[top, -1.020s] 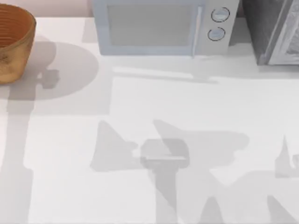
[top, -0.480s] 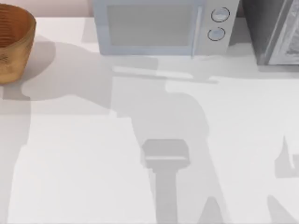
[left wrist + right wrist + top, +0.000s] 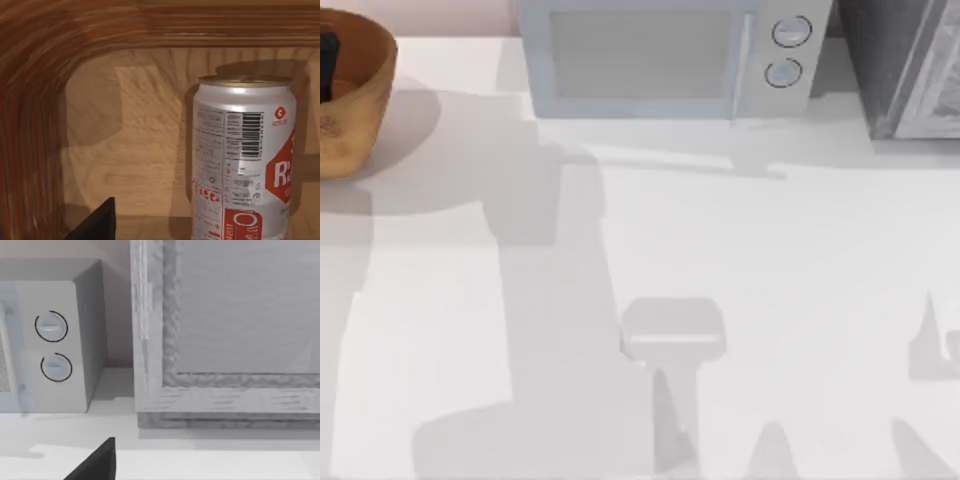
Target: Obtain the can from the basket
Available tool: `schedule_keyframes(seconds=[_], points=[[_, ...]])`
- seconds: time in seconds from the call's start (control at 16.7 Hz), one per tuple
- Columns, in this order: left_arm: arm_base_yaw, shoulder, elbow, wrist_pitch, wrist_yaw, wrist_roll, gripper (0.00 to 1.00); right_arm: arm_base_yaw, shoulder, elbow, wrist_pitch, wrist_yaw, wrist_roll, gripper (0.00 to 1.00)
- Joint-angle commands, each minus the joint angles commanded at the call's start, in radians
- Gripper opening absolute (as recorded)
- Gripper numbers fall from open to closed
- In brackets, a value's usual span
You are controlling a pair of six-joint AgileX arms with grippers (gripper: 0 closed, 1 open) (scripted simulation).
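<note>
Inside basket (image 3: pixel 35 100), can (image 3: pixel 244 160): barcode, red label "R". Left hand state: cannot tell.

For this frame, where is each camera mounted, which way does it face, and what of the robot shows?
Top view: above the table, facing down; a dark piece of the left arm over the basket.
Left wrist view: inside the basket, facing the can; one dark pincer fingertip.
Right wrist view: low, facing the microwave; one fingertip.
Shared: basket, and microwave.
</note>
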Motion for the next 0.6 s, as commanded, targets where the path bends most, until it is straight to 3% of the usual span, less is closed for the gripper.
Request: schedule_keyframes(seconds=[0.6], points=[[-0.004, 0.016, -0.045, 0.056, 0.000, -0.004, 1.00, 0.000, 0.000, 0.000, 0.000, 0.000, 0.000, 1.00]])
